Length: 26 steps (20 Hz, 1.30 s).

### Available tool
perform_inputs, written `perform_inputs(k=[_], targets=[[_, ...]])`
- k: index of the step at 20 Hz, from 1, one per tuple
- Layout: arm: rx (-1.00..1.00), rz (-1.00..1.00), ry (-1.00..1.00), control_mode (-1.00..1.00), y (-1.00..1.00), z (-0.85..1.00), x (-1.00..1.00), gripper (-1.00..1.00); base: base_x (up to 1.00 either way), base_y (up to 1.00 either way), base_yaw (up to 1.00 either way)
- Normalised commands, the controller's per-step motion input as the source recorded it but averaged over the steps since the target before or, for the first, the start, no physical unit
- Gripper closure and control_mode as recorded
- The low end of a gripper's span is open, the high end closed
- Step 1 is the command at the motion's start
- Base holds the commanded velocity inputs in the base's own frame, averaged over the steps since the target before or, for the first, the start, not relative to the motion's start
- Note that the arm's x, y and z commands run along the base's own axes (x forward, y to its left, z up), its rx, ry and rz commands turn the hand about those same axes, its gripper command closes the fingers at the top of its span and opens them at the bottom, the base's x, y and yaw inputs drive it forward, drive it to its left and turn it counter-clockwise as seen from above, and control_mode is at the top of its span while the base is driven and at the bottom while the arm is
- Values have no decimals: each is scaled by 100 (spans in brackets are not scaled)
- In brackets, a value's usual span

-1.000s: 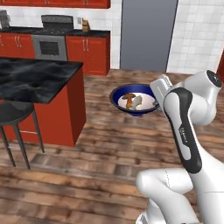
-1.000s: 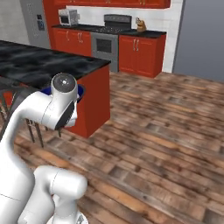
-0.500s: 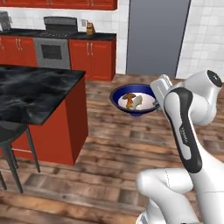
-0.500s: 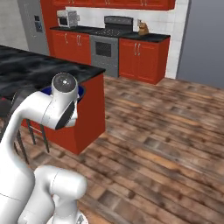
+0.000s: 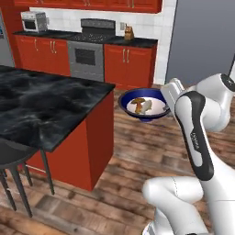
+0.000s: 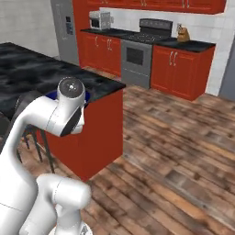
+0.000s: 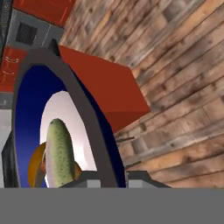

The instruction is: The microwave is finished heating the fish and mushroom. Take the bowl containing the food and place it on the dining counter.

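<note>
The bowl (image 5: 144, 106), dark blue outside and white inside, hangs level in the air just right of the dining counter's near corner. My gripper (image 5: 165, 97) is shut on its right rim. The fish (image 5: 146, 106) and the mushroom (image 5: 137, 103) lie inside it. In the hand view the bowl (image 7: 30, 100) is seen edge-on with the speckled fish (image 7: 59, 148) and the mushroom (image 7: 35, 168) in it, and the rim runs down into my gripper (image 7: 111, 180). The dining counter (image 5: 46, 105) has a black marble top on a red base. The microwave is on the back counter.
A dark stool (image 5: 13, 156) stands at the counter's near side. Red cabinets, a stove (image 5: 92, 46) and a small microwave line the back wall. A grey fridge (image 5: 202, 41) is at the back left. Wood floor (image 6: 183, 151) lies open to the right of the dining counter (image 6: 46, 73).
The whole picture has shifted, so the base has moved: the dining counter now fills more of the left. The bowl stays held in the same place relative to the arm.
</note>
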Motion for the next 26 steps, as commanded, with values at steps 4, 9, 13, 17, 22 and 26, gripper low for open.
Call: perform_inputs(k=[4, 9, 13, 17, 22, 26], targets=[[0, 0, 0, 100, 0, 0, 0, 100, 100, -7, 60], [0, 0, 0, 100, 0, 0, 0, 100, 100, -18, 63], [0, 0, 0, 100, 0, 0, 0, 100, 100, -40, 59], [0, 0, 0, 100, 0, 0, 0, 100, 92, -54, 53], [0, 0, 0, 100, 0, 0, 0, 100, 41, -23, 36], [0, 0, 0, 100, 0, 0, 0, 100, 40, -25, 27]])
